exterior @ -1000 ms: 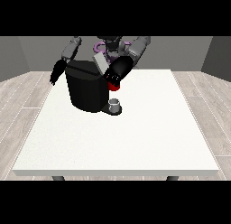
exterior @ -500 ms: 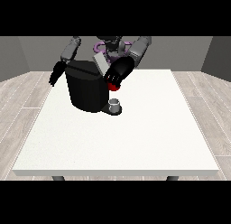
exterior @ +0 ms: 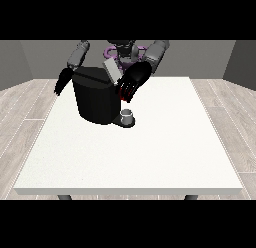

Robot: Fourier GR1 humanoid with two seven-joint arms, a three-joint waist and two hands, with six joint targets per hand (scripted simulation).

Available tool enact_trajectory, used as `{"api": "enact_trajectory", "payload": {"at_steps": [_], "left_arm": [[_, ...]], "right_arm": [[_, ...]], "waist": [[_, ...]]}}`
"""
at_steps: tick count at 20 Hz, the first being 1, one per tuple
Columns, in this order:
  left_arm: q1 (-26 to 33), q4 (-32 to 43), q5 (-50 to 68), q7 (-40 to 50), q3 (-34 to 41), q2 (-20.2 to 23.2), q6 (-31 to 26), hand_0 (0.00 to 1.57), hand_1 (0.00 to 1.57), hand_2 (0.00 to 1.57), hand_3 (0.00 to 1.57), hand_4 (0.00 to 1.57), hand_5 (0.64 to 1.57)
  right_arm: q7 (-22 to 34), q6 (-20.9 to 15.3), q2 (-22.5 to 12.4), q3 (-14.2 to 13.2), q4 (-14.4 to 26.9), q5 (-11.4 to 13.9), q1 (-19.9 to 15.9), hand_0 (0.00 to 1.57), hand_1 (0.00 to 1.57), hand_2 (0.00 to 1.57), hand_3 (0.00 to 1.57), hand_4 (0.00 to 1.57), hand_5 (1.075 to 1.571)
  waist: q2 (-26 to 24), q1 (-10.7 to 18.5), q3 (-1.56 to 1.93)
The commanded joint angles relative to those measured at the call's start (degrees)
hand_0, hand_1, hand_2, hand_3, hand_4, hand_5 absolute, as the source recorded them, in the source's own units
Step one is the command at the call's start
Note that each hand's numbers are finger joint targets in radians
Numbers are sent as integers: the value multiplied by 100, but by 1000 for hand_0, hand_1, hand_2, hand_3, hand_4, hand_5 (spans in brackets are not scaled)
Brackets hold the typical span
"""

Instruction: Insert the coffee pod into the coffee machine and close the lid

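Tabletop [exterior: 150, 157]: white, carrying the coffee machine near its far left part.
Coffee machine [exterior: 95, 99]: black, standing upright on the tabletop, a light grey lid [exterior: 112, 70] tilting up at its top right.
Grey thing [exterior: 128, 115]: small and cup-like, sitting on the machine's low base at its front right; not clear whether this is the coffee pod.
Coffee pod: not plainly showing anywhere.
Hand at the view's right [exterior: 132, 82]: hovering over the machine's top right edge, just below the lid, back facing the camera.
Fingers [exterior: 123, 91] of that hand: pointing down and slightly spread; cannot tell whether holding anything.
Red thing at the machine [exterior: 123, 97]: peeking out from behind and between those fingers.
Hand at the view's left [exterior: 62, 83]: hanging beside the machine's left side, above the tabletop's far left edge.
Fingers of that hand: cannot tell whether apart or together.
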Motion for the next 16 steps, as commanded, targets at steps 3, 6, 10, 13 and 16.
{"api": "enact_trajectory", "payload": {"at_steps": [3,6,10,13,16], "left_arm": [[-96,125,-60,29,14,-8,-51,0,0,432,326,0,1571],[-4,137,-71,206,-31,-82,-301,0,0,299,199,0,1571],[819,71,77,199,-60,-655,-178,0,0,0,0,0,1571],[1353,-183,66,129,-264,-1116,-72,0,0,0,0,0,1571],[1466,-239,505,234,86,-1302,-274,0,0,282,0,0,1571]], "right_arm": [[19,-60,165,7,69,-59,-90,0,0,0,0,90,1571],[128,90,15,-56,226,-93,54,0,0,0,0,144,1571],[167,79,92,-138,374,-202,693,0,0,0,0,0,1571],[-218,129,-21,-394,723,-359,991,0,0,0,0,0,1571],[-594,56,141,-353,927,-327,1457,0,0,0,0,0,1571]], "waist": [[0,48,-6],[-438,214,-5],[-1201,583,-8],[-1558,1031,-6],[-1889,1240,-5]]}}
